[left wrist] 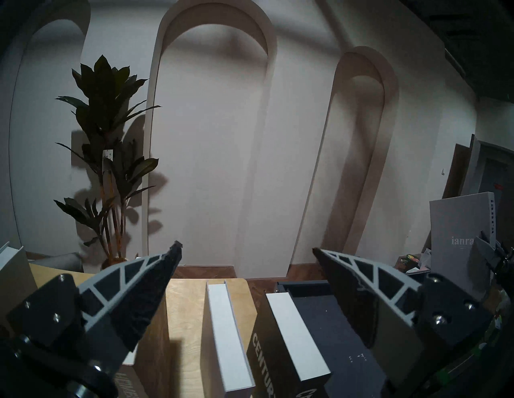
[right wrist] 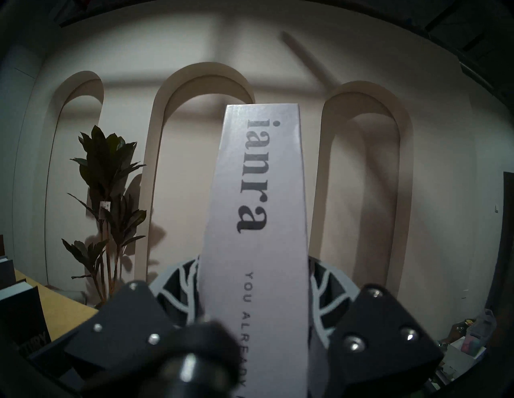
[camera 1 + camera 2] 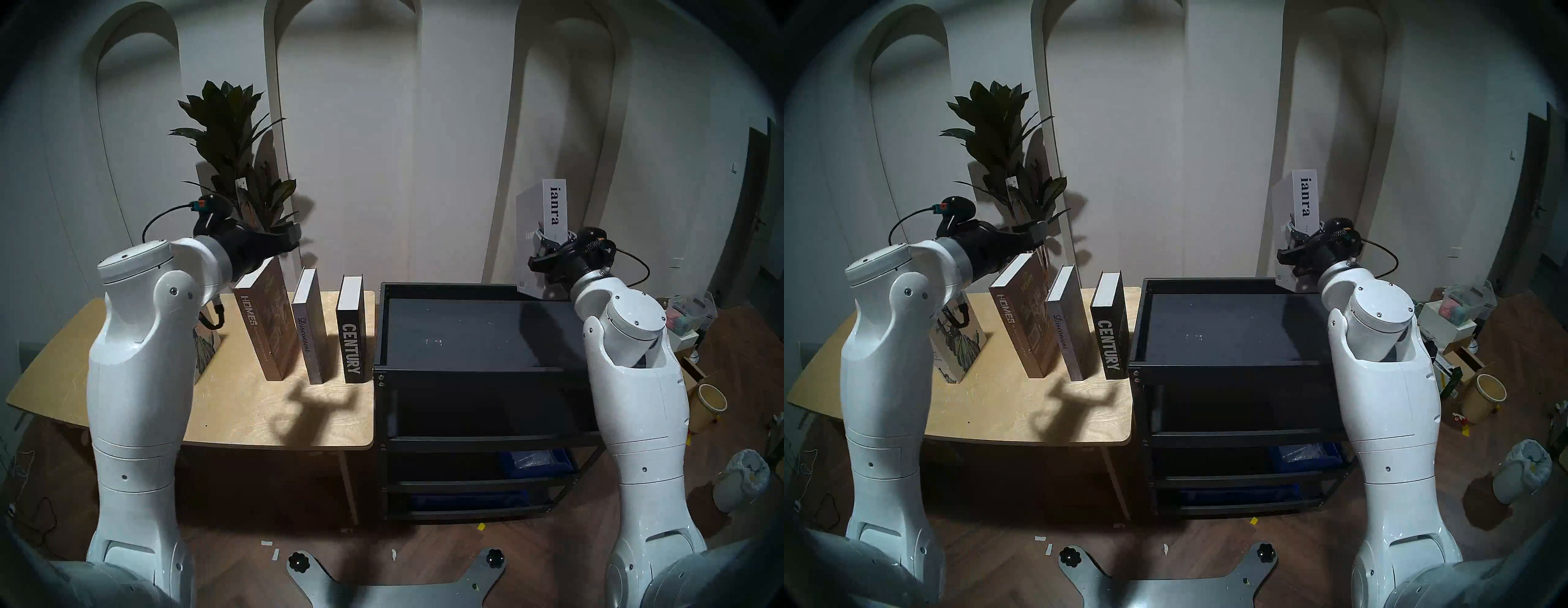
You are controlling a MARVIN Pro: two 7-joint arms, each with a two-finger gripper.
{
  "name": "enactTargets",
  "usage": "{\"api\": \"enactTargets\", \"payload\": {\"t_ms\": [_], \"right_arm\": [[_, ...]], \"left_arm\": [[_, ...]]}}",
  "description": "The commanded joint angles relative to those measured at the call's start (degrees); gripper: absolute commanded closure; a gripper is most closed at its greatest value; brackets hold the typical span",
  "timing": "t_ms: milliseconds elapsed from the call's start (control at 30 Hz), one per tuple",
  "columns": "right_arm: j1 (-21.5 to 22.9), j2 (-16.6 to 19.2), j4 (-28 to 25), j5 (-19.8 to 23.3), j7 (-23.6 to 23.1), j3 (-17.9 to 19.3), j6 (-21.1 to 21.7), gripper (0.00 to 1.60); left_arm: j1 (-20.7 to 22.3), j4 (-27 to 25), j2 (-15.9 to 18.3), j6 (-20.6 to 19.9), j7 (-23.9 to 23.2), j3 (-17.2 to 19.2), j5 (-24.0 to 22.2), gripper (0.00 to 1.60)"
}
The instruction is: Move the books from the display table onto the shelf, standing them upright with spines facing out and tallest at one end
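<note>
Fingers (image 2: 178,289) of the right tool (image 3: 547,248) clamp the grey "ianra" book (image 3: 541,237), upright, spine facing out, over the back right corner of the black shelf (image 3: 466,288). The left tool (image 1: 247,253) hangs spread and empty above the desk (image 3: 254,416), where the "HOMES" (image 3: 265,322), "Discontent" (image 3: 309,327), "CENTURY" (image 3: 351,331) and Liberty (image 3: 960,344) books stand.

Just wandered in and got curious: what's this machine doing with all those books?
It is moving books from the plywood table to the black cart. The right end effector grips the grey "ianra" book at the cart's far right corner. The left end effector hangs open above "HOMES", "Discontent" and "CENTURY", all upright on the table.
</note>
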State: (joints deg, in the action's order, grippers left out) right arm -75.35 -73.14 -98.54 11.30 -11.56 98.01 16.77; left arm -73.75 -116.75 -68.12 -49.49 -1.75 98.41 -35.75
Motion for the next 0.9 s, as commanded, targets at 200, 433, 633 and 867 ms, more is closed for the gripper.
{"api": "enactTargets", "payload": {"t_ms": [200, 433, 633, 867], "right_arm": [[5.4, 6.7, 11.1, 1.3, -6.8, 3.7, -2.9, 1.60], [9.1, 9.7, 17.1, 1.2, -8.7, 4.0, -4.4, 1.60], [12.2, 11.7, 23.0, 1.1, -9.9, 3.8, -6.2, 1.60], [16.0, 13.5, 30.5, 0.8, -11.0, 3.1, -8.5, 1.60]], "left_arm": [[-3.3, 2.0, 8.7, 9.0, -10.0, 4.9, 2.6, 0.00], [-4.6, 3.8, 9.6, 12.8, -13.0, 4.6, 4.2, 0.00], [-4.4, 5.2, 10.1, 15.9, -15.0, 3.4, 5.5, 0.00], [-4.2, 6.9, 10.2, 18.9, -16.2, 1.6, 7.0, 0.00]]}}
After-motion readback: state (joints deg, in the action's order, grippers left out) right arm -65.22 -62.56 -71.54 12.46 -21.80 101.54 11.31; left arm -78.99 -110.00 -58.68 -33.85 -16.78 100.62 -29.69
